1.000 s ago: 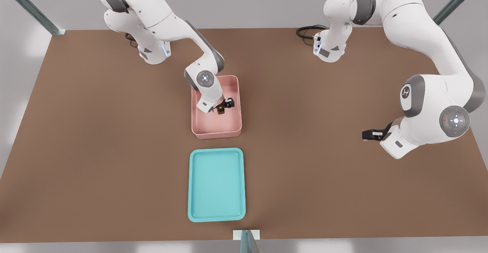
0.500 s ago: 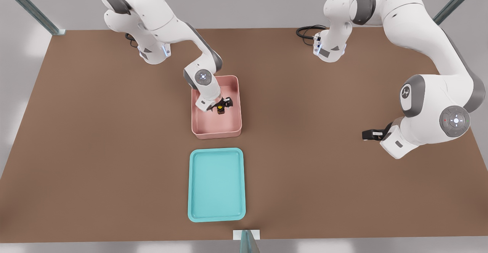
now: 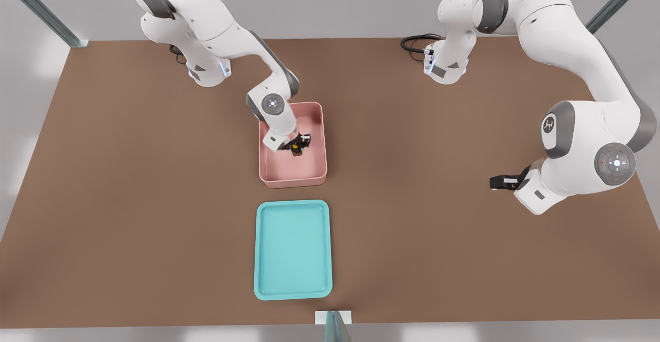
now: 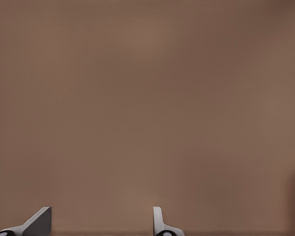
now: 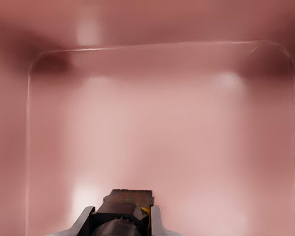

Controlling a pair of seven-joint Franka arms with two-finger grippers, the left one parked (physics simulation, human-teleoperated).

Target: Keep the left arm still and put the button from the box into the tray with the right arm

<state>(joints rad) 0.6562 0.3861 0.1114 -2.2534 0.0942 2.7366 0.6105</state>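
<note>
Nearest the camera in the front view, lying flat on the brown tabletop (image 3: 129, 218): the teal tray (image 3: 293, 249), long side running away from the camera, nothing in it. Just beyond, apart from the tray by a strip of bare tabletop: the pale pink box (image 3: 293, 145), in line with the tray. Inside the box, about mid-floor: the button (image 3: 295, 149), yellow cap up, dark base below. Reaching down into the box from the front view's upper left: the right arm (image 3: 227, 37), its gripper (image 3: 296, 146) low between the walls and right at the button. From the right wrist view: jaws narrowed onto the button (image 5: 124, 209), one light finger (image 5: 83, 221) on each side of the dark body, a sliver of yellow at the edge, the pink floor and far wall of the box (image 5: 162, 64) beyond. Cannot tell whether the button rests on the floor or hangs just clear of it.
</note>
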